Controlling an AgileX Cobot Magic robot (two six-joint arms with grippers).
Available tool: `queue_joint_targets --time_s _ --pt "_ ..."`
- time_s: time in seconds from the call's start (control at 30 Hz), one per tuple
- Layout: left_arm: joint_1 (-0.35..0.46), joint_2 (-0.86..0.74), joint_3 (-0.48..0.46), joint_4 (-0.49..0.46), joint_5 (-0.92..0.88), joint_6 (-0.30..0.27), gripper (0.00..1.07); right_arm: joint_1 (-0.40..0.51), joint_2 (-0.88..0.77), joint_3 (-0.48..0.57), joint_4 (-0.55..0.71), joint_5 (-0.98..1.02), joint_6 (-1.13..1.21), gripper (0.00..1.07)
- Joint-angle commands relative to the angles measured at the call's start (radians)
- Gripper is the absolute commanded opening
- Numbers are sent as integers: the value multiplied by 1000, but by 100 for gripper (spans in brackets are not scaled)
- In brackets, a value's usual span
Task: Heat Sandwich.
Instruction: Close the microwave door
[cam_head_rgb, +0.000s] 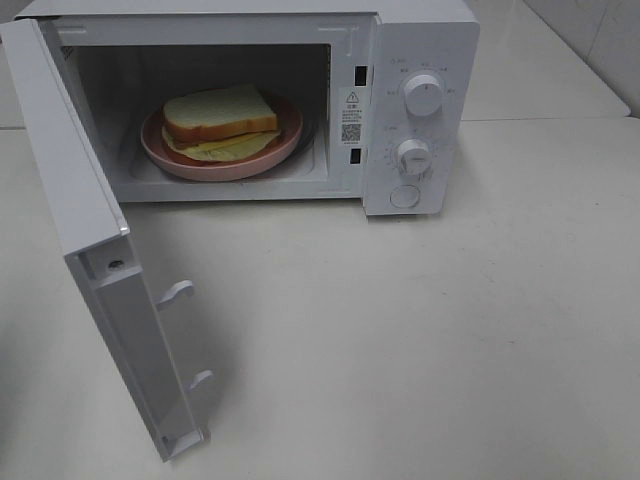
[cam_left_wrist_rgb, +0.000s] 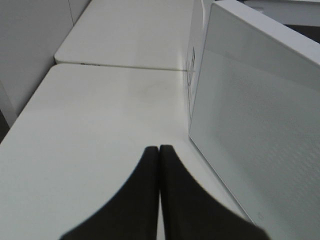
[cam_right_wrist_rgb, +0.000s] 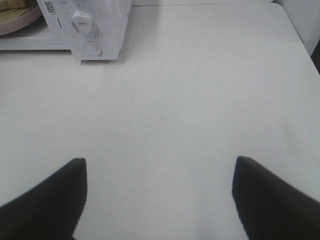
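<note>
Open door (cam_head_rgb: 95, 250) beside bare tabletop (cam_head_rgb: 450, 350)

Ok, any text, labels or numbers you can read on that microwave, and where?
Sticker on the microwave frame beside the cavity: a warning triangle sign and a QR code; its print is too small to read.
Markings around the upper knob and lower knob: too small and blurred to read.
No other text is visible.

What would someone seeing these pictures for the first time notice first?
The white microwave at the back of the table, its door standing wide open on the left. Inside sits the sandwich on a pink plate. The left gripper is shut beside the door; the right gripper hangs open over the table.
</note>
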Motion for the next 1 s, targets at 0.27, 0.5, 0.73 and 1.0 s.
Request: queue_joint_targets --time_s 0.27,0.5,0.73,1.0 --pt "-4 168 137 16 -490 19 0 -4 -27 1 3 -12 -3 76" --pt "-4 364 153 136 -730 -33 0 -4 -27 1 3 -12 -3 76" --pt "-4 525 121 239 -839 -79 0 -4 -27 1 3 -12 -3 76" --pt "-4 708 80 414 -992 -162 0 -4 -27 1 3 -12 -3 76"
